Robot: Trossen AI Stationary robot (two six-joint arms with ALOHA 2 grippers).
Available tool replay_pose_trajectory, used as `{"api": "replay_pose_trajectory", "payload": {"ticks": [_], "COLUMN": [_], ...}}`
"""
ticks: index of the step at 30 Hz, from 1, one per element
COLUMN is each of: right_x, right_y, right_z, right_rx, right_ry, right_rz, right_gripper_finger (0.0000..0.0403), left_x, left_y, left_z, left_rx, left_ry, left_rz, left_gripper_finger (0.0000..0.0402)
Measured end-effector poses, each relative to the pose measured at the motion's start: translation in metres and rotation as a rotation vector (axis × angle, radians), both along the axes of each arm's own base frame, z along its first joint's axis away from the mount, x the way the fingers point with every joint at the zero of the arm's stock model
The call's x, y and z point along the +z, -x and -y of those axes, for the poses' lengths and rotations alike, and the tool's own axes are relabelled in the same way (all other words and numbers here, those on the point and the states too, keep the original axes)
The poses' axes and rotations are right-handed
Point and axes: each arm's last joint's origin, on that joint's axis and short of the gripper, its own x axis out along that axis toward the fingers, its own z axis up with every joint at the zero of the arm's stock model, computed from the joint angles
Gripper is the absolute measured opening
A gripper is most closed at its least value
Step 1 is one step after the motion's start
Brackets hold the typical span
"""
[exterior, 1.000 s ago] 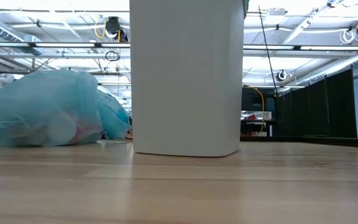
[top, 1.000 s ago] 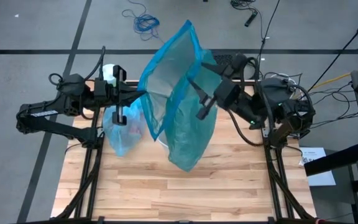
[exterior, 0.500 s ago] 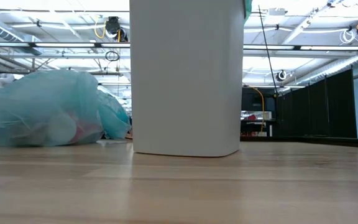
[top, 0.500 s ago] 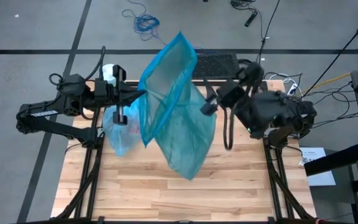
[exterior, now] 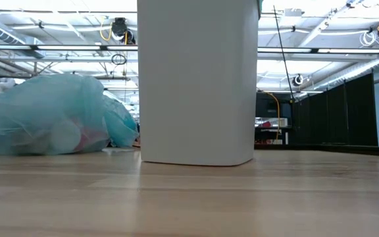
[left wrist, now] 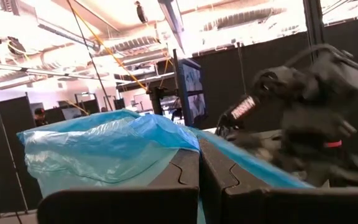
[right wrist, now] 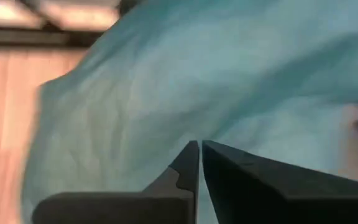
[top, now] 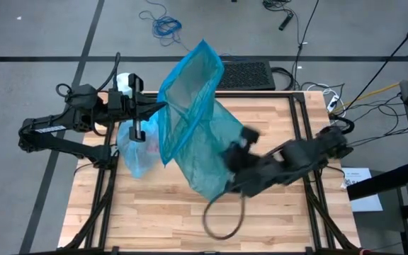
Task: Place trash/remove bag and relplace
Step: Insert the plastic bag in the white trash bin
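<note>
Two pincers share this one: the left pincer point(top: 160, 108) is clamped on the rim of the teal bag point(top: 197, 120), holding one edge high over the white wastebasket point(exterior: 196, 79), while the right pincer point(top: 234, 161), fingers point(right wrist: 194, 163) pressed together on nothing, sits low against the bag's side. To do this well, I'd judge the right one needs to part its fingers and catch the opposite rim, then spread the mouth wide over the basket. Off to the left on the desk point(top: 190, 219) lies the full pale-blue bag point(top: 137, 149).
</note>
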Motion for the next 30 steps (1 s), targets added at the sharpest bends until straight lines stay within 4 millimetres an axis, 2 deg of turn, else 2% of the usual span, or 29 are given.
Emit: {"api": "replay_pose_trajectory", "payload": {"ticks": [3,7,13,18,23,27,30], "right_x": [-0.026,-0.052,-0.053,-0.064,-0.092,-0.102,-0.097], "right_y": [-0.026,-0.055,-0.067,-0.077,-0.092,-0.096,-0.092], "right_z": [0.003,0.027,0.077,0.105,0.100,0.088,0.079], "right_rx": [-0.007,-0.072,-0.166,-0.151,-0.090,-0.039,-0.032], "right_ry": [-0.004,0.049,0.062,-0.076,-0.166,-0.207,-0.198], "right_rz": [-0.087,-0.193,-0.227,-0.299,-0.424,-0.461,-0.441], "right_gripper_finger": [0.0004,0.0001,0.0000,0.0000,0.0000,0.0000,0.0000], "left_x": [0.000,0.000,0.000,0.000,0.000,0.000,0.000], "left_y": [0.000,0.000,0.000,0.000,0.000,0.000,0.000], "left_z": [0.000,0.000,0.001,0.001,0.001,0.001,0.002], "left_rx": [-0.001,-0.006,-0.035,-0.037,-0.038,-0.042,-0.064], "left_ry": [0.000,0.001,-0.008,-0.008,-0.006,0.007,0.011], "left_rz": [0.002,0.003,0.002,0.002,0.002,0.001,-0.003], "left_gripper_finger": [0.0000,0.0000,0.0000,0.0000,0.0000,0.0000,0.0000]}}
